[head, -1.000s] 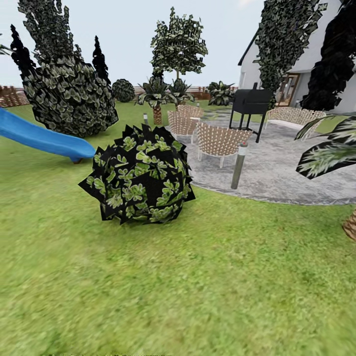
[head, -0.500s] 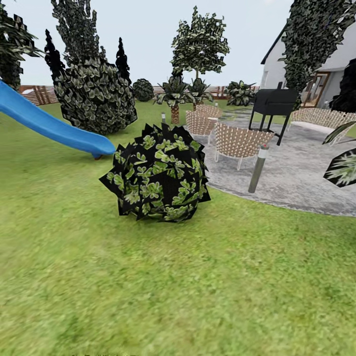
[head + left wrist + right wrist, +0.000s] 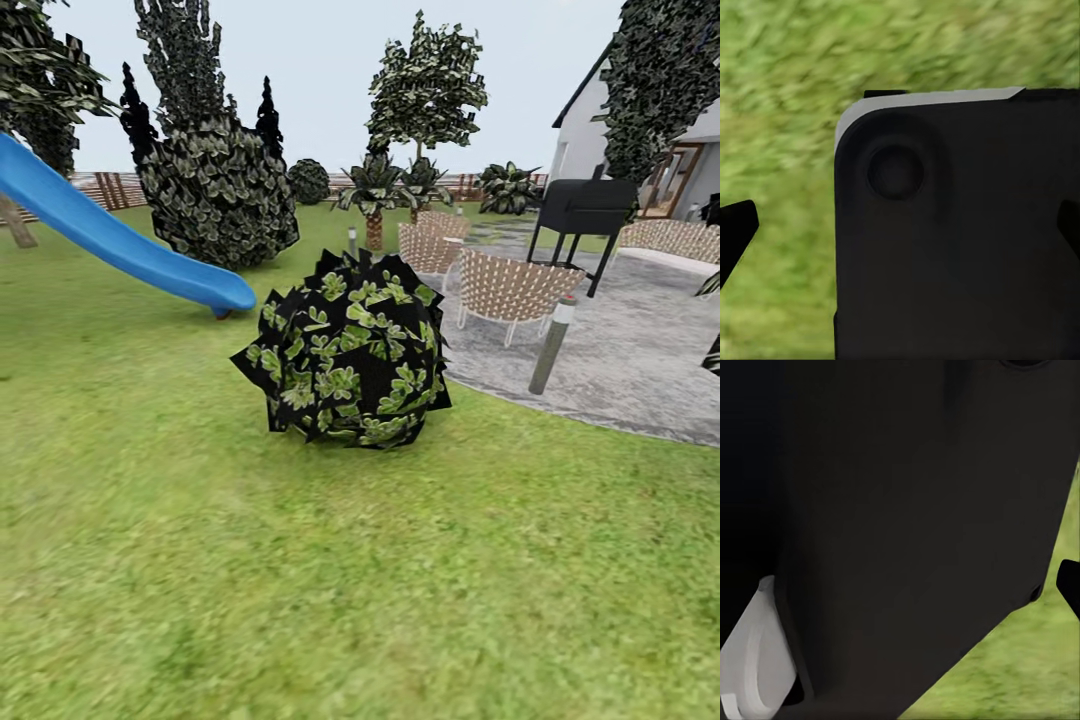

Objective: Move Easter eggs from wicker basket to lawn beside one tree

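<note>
The wide green grass lawn (image 3: 300, 580) fills the near ground of the head view, and a round dark-leaved shrub (image 3: 345, 365) sits on it just beside the curved edge of a grey paved patio (image 3: 640, 370). A blue plastic slide (image 3: 110, 240) ends behind the shrub. A tall leafy tree (image 3: 425, 90) stands far back. Both grippers look open.

View has swung left — the round shrub (image 3: 345, 350) and blue slide (image 3: 110, 240) sit further right in frame
</note>
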Available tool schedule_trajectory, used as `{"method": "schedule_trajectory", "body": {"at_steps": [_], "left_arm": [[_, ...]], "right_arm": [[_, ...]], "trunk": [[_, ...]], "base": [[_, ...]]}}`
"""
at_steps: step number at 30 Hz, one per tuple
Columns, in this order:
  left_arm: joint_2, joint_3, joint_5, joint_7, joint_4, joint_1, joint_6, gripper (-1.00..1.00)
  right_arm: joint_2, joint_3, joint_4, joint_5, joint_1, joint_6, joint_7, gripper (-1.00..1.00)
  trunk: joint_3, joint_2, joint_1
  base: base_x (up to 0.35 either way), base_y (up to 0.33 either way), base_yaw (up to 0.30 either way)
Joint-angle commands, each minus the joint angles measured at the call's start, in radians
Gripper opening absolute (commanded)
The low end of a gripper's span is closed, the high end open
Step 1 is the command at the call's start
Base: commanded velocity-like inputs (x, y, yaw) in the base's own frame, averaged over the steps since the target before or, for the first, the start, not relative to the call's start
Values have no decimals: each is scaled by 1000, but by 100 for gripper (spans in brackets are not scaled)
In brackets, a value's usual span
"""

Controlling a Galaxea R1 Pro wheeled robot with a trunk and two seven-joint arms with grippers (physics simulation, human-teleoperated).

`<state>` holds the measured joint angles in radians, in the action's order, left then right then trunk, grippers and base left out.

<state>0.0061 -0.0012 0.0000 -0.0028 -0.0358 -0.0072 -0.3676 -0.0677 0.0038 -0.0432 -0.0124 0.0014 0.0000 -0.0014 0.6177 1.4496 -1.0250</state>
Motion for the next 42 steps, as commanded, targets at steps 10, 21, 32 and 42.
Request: {"method": "schedule_trajectory", "body": {"at_steps": [10,21,32,42], "left_arm": [[0,-2,0,0,1,-1,-3,100],[0,-3,-2,-1,1,-1,-4,100],[0,-4,-5,-2,1,-1,-4,100],[0,-5,-5,-2,1,-1,-4,100]], "right_arm": [[1,-9,-3,5,0,-2,0,100],[-1,5,-1,-3,0,-3,0,100],[-1,7,-1,-5,0,-3,0,100],[-1,7,-1,-6,0,-3,0,100]], "trunk": [[1,0,0],[1,0,0],[1,0,0],[1,0,0]], "base": [[0,270,2],[123,279,108],[225,263,240],[228,263,246]]}}
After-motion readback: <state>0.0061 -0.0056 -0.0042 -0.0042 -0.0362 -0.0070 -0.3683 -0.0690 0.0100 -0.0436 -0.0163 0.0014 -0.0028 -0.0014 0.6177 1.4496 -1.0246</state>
